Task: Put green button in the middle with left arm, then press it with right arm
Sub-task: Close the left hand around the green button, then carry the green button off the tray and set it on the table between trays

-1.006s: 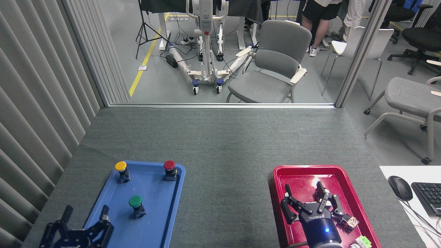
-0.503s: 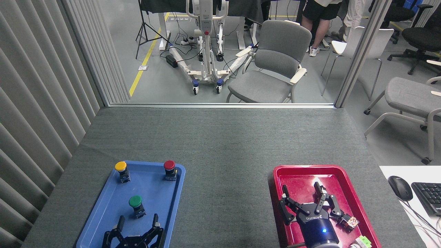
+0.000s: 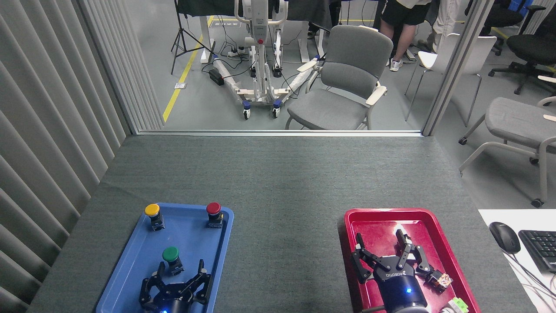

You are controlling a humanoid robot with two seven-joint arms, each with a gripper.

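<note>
The green button [image 3: 171, 258] stands upright in the blue tray [image 3: 130, 269], toward its near half. Just behind it, on my side, my left gripper [image 3: 181, 268] is open with its black fingers spread; the left fingertip is close beside the button's base, and I see no contact. Over the red tray [image 3: 373, 215] my right gripper [image 3: 381, 244] is open and holds nothing. The middle [image 3: 284, 243], bare grey-green tabletop between the two trays, has nothing on it.
A yellow button [image 3: 153, 214] and a red button [image 3: 213, 213] stand at the blue tray's far end. Small items [image 3: 441, 280] lie in the red tray near my right gripper. A mouse [image 3: 504, 237] and keyboard [image 3: 541, 248] sit at the far right.
My left gripper came in from the lower left and moved down over the blue tray, and is still moving, right behind the green button. The right gripper stayed almost still.
</note>
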